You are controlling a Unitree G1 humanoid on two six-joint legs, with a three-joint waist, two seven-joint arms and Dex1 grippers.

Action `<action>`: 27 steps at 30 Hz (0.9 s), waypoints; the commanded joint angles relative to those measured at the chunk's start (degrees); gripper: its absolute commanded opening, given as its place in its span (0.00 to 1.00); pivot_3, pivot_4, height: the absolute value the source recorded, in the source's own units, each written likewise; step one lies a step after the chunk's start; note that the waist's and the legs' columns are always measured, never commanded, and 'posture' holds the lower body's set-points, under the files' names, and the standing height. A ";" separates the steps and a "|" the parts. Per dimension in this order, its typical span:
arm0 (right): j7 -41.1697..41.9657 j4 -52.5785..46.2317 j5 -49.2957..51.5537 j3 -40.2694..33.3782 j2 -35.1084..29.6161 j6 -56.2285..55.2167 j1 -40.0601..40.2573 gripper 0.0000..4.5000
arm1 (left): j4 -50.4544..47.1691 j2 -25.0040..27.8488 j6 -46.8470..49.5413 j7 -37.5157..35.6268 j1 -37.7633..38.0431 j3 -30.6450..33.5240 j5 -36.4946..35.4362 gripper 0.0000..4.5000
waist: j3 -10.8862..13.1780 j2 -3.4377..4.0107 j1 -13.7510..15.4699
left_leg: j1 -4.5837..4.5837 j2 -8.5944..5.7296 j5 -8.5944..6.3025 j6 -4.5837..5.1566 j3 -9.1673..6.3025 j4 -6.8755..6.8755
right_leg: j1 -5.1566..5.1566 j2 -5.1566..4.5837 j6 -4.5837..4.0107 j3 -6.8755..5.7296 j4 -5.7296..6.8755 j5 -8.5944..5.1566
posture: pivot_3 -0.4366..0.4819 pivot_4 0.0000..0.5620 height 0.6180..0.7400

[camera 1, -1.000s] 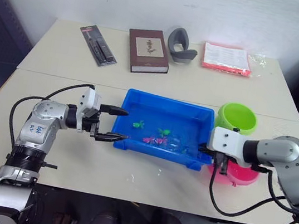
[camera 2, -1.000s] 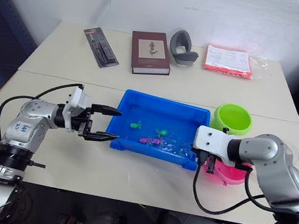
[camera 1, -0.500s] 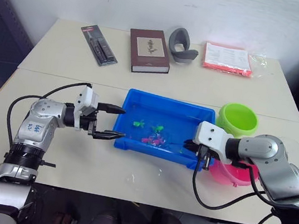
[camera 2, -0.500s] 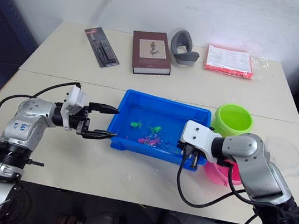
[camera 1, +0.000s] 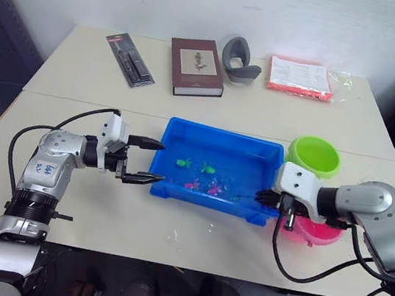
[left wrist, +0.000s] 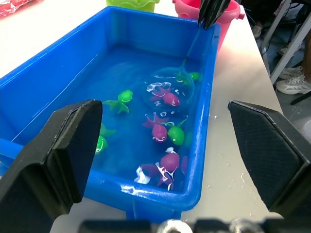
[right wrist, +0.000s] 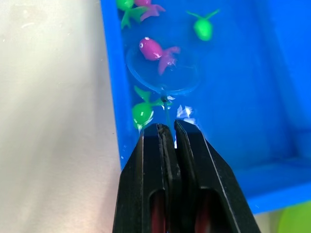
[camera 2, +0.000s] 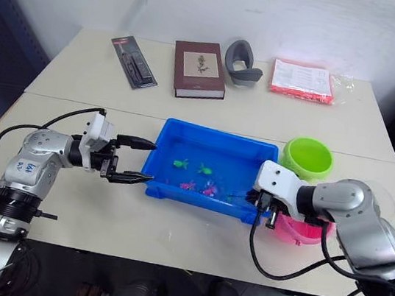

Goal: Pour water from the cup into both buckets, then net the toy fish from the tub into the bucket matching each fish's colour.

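Round mesh net (right wrist: 163, 73), glossy pink fish (right wrist: 154, 50) inside

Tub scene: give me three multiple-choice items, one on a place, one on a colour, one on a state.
1. Where is the net's hoop?
A. in the tub's water
B. over the green bucket
C. on the book

2. What colour is the fish over the hoop?
A. green
B. pink
C. yellow

3. How is the left tool?
A. shut on the tub's rim
B. open, beside the tub
C. holding the cup

Answers:
1 A: the net lies in the tub.
2 B: a pink fish sits over the hoop.
3 B: the left tool is spread open beside the tub, while the right tool is shut on the net's handle.
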 commanded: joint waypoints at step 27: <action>-7.65 -19.67 1.27 -56.35 17.89 -33.16 51.35 0.00 | 2.14 -10.14 -0.16 -4.32 -9.09 -3.74 -0.42 0.99 | -0.01 0.00 0.28 | 0.11 -0.07 0.00 0.00 0.00 -0.04 | 0.17 0.10 0.07 0.13 -0.06 0.04 | 0.48 0.27 1.00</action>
